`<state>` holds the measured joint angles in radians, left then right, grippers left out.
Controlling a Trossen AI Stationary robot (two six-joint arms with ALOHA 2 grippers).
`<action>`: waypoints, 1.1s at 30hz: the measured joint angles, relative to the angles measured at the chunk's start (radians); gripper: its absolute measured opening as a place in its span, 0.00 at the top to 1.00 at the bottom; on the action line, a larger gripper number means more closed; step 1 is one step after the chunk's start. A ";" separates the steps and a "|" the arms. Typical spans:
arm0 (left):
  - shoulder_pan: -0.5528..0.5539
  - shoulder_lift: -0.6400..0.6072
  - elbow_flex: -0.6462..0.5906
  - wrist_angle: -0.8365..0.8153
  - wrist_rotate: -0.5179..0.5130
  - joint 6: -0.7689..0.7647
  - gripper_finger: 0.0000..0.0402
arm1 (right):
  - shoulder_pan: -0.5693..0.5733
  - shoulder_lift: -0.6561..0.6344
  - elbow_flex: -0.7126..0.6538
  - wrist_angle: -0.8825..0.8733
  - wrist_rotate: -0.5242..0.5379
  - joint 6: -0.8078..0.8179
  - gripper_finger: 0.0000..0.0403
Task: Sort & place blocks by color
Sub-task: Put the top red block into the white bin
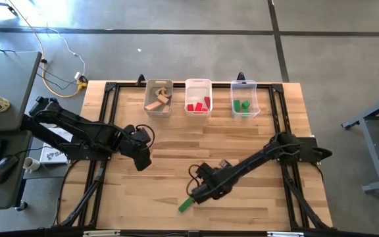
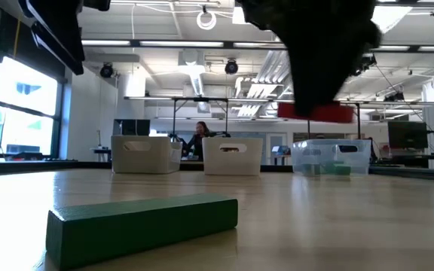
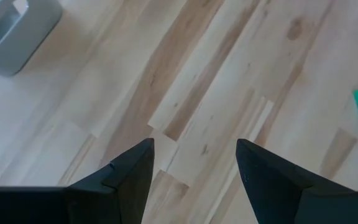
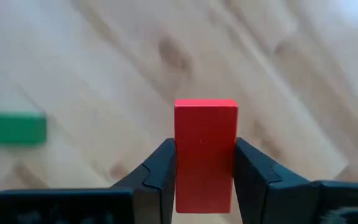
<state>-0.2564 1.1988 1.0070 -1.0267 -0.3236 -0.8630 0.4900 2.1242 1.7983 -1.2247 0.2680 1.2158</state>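
Note:
A red block (image 4: 205, 149) is lifted off the table, with my right gripper (image 4: 205, 180) shut on it; the low view shows it (image 2: 315, 113) level under the dark gripper. This gripper (image 1: 199, 193) hangs over the table's near middle. A green block (image 1: 185, 205) lies flat on the wood just beside it, toward the near edge, and fills the foreground of the low view (image 2: 142, 226). My left gripper (image 1: 142, 160) stands open above bare wood left of centre, its fingers (image 3: 135, 168) with nothing between them. My right gripper pinches the red block by two opposite side faces (image 4: 178, 168) between its two fingers. The fingers come from above, pointing steeply down. The block hangs clear of the table, roughly level, and sticks out past the fingertips.
Three bins stand in a row at the far edge: the left (image 1: 158, 99) holds plain wood blocks, the middle (image 1: 198, 97) red ones, the right (image 1: 245, 99) green ones. Bare tabletop lies between the arms and the bins. A black frame runs around the table.

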 joint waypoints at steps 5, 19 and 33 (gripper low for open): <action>-0.025 0.000 0.000 0.000 -0.015 0.000 0.47 | -0.069 -0.002 0.079 -0.072 0.053 -0.120 0.76; -0.034 0.000 0.000 -0.001 -0.049 0.044 0.47 | -0.343 -0.004 0.214 -0.098 0.107 -0.545 0.76; -0.034 0.000 0.000 -0.001 -0.213 0.090 0.47 | -0.633 -0.005 0.231 -0.030 0.097 -0.858 0.76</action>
<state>-0.2901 1.1988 1.0073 -1.0279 -0.5364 -0.7735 -0.1434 2.1197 2.0296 -1.2549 0.3652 0.3575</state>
